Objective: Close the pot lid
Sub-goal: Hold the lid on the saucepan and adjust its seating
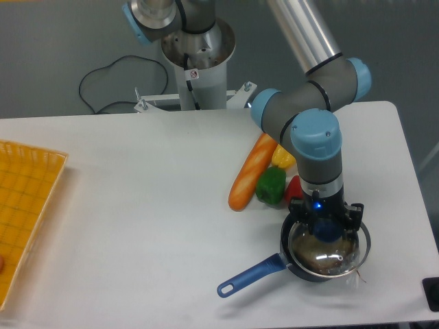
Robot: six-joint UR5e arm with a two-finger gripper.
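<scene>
Blue and long, the handle of the pot (257, 275) reaches toward the near-left edge of the white desk (137, 205), while the dark round body sits near the desk's front right. The lid (329, 255), clear glass with a thin silver rim, lies over the pot's mouth but looks shifted a little to the right, its rim overhanging the pot's right side; whether it is fully seated cannot be told. Straight above it the gripper (327, 229) points down, its fingers about half open around the lid's blue knob, holding the lid. A small blue light shows on the wrist just above.

Just beyond the pot lie a red pepper (295, 188), partly hidden by the arm, and a green pepper (271, 185) beside it. A yellow pepper (282, 156) sits behind them, and a long orange baguette (252, 171) lies at a slant to their left, touching the green pepper.

At the far left edge of the desk is a yellow-orange tray (27, 205), well apart from everything else. Behind the desk stands the arm's silver base, with a black cable (110, 86) looping on the grey floor.
</scene>
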